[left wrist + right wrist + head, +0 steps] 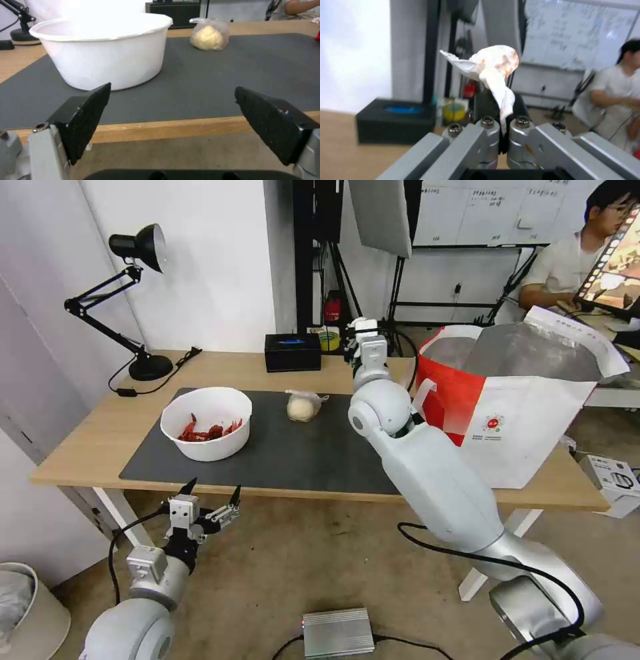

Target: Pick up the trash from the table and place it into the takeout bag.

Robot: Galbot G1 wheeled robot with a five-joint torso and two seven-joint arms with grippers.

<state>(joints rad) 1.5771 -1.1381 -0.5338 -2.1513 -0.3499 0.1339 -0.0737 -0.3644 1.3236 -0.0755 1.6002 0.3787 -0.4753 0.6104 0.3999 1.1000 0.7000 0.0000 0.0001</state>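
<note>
We start with the table point(100, 437), a long light-wood desk with a dark grey mat point(300, 453) over its middle. At its right end stands the takeout bag point(533, 413), red and white with a silver foil lining, its mouth gaping wide but its near wall leaning, the white rim flap folded outward. A soft rim like that can catch whatever brushes it, and we judge that a low approach from the left could push the wall inward or tip the bag.

Next in size, the white round bowl point(207, 430) of red crayfish shells sits on the left part of the mat, and the small knotted clear bag point(303, 407) of pale food lies near the mat's far edge, well apart from the bowl. Both are yet to be cleared. The bowl is open-topped, so any tilt in carrying would likely spill shells.

Our right arm reaches across the table; its right gripper point(501, 125) is raised near the far edge, just left of the takeout bag's red side. Its jaws are pressed together on a crumpled white tissue point(493, 67), stained orange. Only a thin tail is pinched, with the bulk flaring free above the jaws. We judge this grip slight: a quick swing could tug the tissue loose short of the bag, or the paper could cling to a jaw when released.

Our left gripper point(209, 498) waits just short of the table's near edge, slightly above table height, in front of the bowl, its black pads point(86, 117) spread wide and holding nothing.
</note>
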